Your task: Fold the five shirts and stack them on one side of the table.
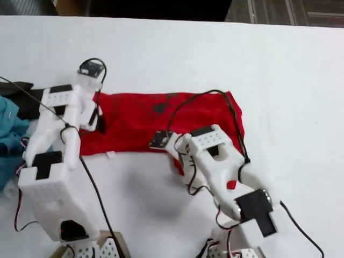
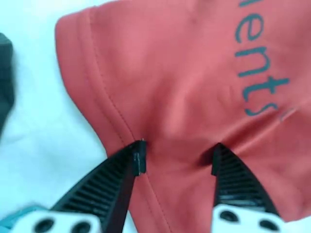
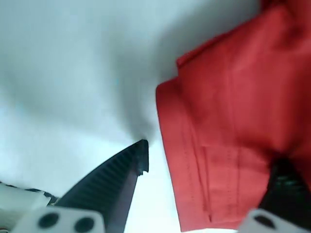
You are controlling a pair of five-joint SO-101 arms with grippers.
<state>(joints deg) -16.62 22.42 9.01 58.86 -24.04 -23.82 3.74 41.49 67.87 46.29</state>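
I have the red shirt (image 1: 140, 121) lying as a long folded band across the middle of the desk (image 1: 226, 54).

My left arm (image 1: 54, 134) stretches forward from its base at the near edge, wrist bent down over the shirt's end on that side. In its wrist view the left jaws stand moderately open. Both tips are down on the red cloth (image 2: 184, 73), straddling a stitched hem, and nothing is pinched between them.

My right arm (image 1: 215, 156) leans in from its base at the near edge, toward the middle, elbow up. Its wrist is down at the shirt's near edge. The right jaws are spread wide. 1 tip sits over bare desk, the other at the folded red edge (image 3: 228, 111), with no grip on it.

At the desk's edge beside the left arm lie a teal shirt (image 1: 8, 126) and a dark shirt (image 1: 21, 97), bunched up and unfolded. The dark 1 lies just beyond the teal.
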